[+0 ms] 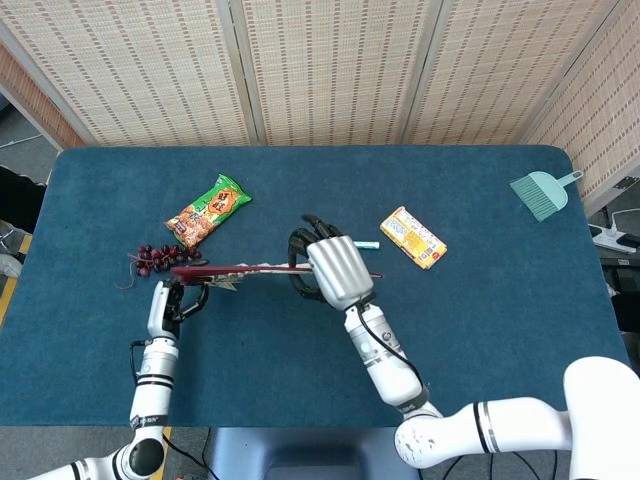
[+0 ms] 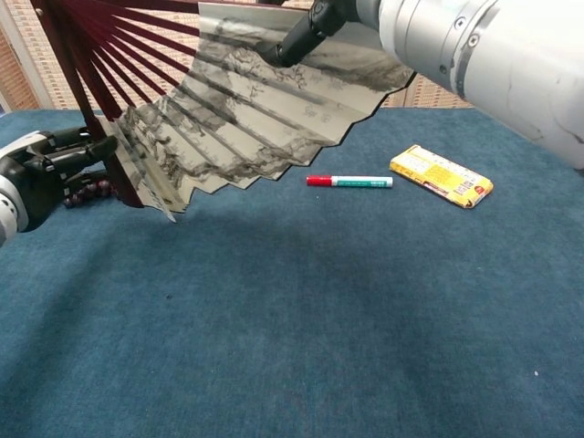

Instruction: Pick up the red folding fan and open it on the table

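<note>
The red folding fan (image 2: 246,109) is held above the table, fanned out less than halfway, with dark red ribs and a pale ink-painted leaf. In the head view the fan (image 1: 250,269) shows edge-on as a thin dark red line. My left hand (image 2: 41,172) grips the leftmost rib low down, also seen as the left hand (image 1: 170,300) under the fan's left end. My right hand (image 2: 319,18) holds the fan's right edge at the top of the chest view. The right hand (image 1: 335,272) covers the fan's right end from above.
A red-and-green marker (image 2: 349,181) and a yellow packet (image 2: 441,175) lie on the blue table right of the fan. A green-orange snack bag (image 1: 207,211) and dark grapes (image 1: 150,257) lie at the left, and a teal hand brush (image 1: 545,192) at the far right.
</note>
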Controlling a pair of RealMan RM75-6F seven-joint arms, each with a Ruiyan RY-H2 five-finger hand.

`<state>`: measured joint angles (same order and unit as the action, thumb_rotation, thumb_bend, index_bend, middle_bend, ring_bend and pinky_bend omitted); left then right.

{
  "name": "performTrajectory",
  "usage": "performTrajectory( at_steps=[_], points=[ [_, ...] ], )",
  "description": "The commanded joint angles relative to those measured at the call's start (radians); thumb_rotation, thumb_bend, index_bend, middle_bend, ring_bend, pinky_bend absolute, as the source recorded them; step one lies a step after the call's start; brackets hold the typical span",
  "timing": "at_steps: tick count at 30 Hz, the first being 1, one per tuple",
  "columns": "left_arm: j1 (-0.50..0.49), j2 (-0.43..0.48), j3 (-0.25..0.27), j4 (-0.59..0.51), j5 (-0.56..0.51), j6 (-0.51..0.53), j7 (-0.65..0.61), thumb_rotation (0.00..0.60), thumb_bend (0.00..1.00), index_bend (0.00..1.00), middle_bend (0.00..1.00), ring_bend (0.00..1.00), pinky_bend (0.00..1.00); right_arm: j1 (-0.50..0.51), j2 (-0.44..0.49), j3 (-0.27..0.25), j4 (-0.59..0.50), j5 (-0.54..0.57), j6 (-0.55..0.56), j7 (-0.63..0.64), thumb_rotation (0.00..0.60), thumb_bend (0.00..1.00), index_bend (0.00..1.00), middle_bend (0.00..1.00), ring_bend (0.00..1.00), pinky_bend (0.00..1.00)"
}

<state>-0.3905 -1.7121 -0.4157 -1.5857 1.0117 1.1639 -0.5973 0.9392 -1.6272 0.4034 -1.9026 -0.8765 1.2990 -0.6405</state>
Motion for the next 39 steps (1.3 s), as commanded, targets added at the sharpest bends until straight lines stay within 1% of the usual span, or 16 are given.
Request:
performTrajectory(
  at_steps=[1,6,11,16,20,22,24,28,31,34,37,39],
  points=[
    [-0.001,0.003,-0.017,0.028,0.023,0.018,0.001,0.600,0.81,0.85,0.26,0.07,0.12,-0.007,0.019,-0.009,-0.015,-0.012,-0.002,-0.001,0.600,0.71,0.75,0.33,0.12,0.27],
    [-0.013,0.008,-0.050,0.082,0.061,0.062,0.019,0.600,0.81,0.85,0.26,0.07,0.12,-0.025,0.065,-0.029,-0.047,-0.042,-0.009,0.007,0.600,0.71,0.75,0.33,0.12,0.27],
    [-0.040,-0.005,-0.080,0.179,0.105,0.113,0.039,0.600,0.81,0.84,0.26,0.07,0.12,-0.060,0.129,-0.079,-0.081,-0.133,-0.009,0.023,0.600,0.71,0.75,0.33,0.12,0.27],
    [-0.064,-0.034,-0.079,0.291,0.135,0.129,0.027,0.600,0.81,0.84,0.27,0.07,0.12,-0.091,0.168,-0.133,-0.090,-0.223,-0.013,0.043,0.600,0.71,0.75,0.33,0.12,0.27],
    [-0.075,-0.059,-0.072,0.355,0.146,0.133,0.001,0.600,0.80,0.84,0.27,0.07,0.12,-0.103,0.175,-0.173,-0.071,-0.316,-0.005,0.029,0.600,0.71,0.75,0.33,0.12,0.27],
    [-0.081,-0.068,-0.077,0.382,0.148,0.134,-0.017,0.600,0.80,0.84,0.27,0.08,0.12,-0.108,0.173,-0.193,-0.056,-0.373,0.002,0.020,0.600,0.71,0.75,0.33,0.12,0.27],
    [-0.087,-0.070,-0.086,0.399,0.146,0.130,-0.035,0.600,0.79,0.84,0.27,0.08,0.12,-0.113,0.168,-0.209,-0.041,-0.429,0.010,0.011,0.600,0.71,0.75,0.33,0.12,0.27],
    [-0.095,-0.072,-0.103,0.404,0.141,0.136,-0.054,0.600,0.76,0.83,0.28,0.09,0.12,-0.117,0.149,-0.225,-0.015,-0.520,0.029,-0.009,0.600,0.71,0.75,0.33,0.12,0.27],
    [-0.098,-0.069,-0.116,0.399,0.128,0.131,-0.067,0.600,0.74,0.82,0.29,0.09,0.12,-0.113,0.135,-0.224,-0.001,-0.571,0.034,-0.028,0.600,0.71,0.75,0.33,0.12,0.27],
    [-0.101,-0.057,-0.138,0.366,0.114,0.127,-0.080,0.600,0.73,0.80,0.29,0.09,0.12,-0.100,0.128,-0.212,0.003,-0.622,0.027,-0.069,0.600,0.71,0.75,0.33,0.12,0.27],
    [-0.101,-0.050,-0.133,0.349,0.122,0.133,-0.068,0.600,0.73,0.78,0.29,0.09,0.12,-0.090,0.139,-0.211,-0.004,-0.656,0.007,-0.115,0.600,0.72,0.75,0.33,0.12,0.27],
    [-0.099,-0.054,-0.110,0.364,0.133,0.132,-0.057,0.600,0.73,0.76,0.28,0.09,0.12,-0.090,0.155,-0.224,-0.013,-0.678,-0.012,-0.150,0.600,0.72,0.75,0.33,0.12,0.27]
  ],
)
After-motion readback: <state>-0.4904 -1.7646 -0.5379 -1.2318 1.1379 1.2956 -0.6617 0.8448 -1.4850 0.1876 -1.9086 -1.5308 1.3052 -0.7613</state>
